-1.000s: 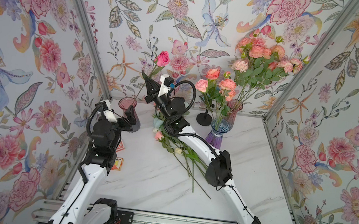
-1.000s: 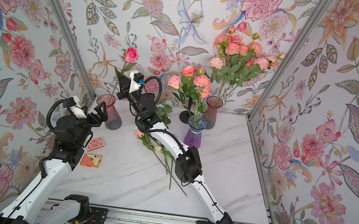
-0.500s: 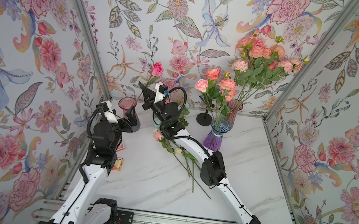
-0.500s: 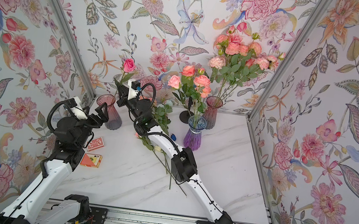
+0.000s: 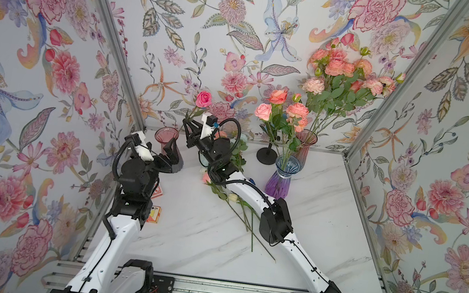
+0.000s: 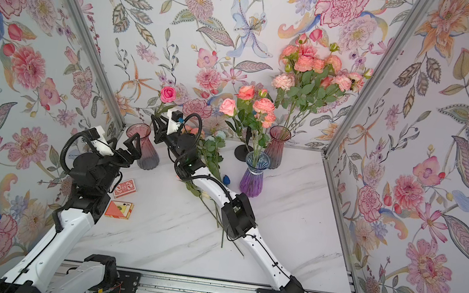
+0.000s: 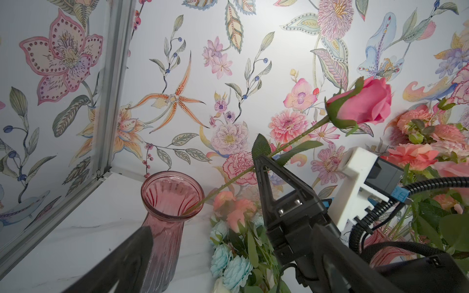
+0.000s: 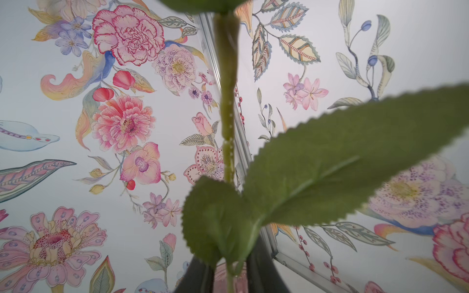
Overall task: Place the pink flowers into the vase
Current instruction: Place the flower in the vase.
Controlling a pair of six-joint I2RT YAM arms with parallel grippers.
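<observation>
Jaws of the right arm have eased from a clamp to a narrow gap around the pink rose (image 7: 360, 104) stem; below them the stem's foot sits inside the pink vase (image 7: 165, 233). Release appears under way. Left-arm jaws stand wide beside it.

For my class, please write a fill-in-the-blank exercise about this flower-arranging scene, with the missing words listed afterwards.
1. The pink rose with green leaves reaches down into the mouth of the ribbed ____ glass vase.
2. The black right gripper has its fingers on either side of the rose's thin green ____.
3. The black left gripper waits near that vase with its jaws ____.
Missing words: pink; stem; open.
</observation>
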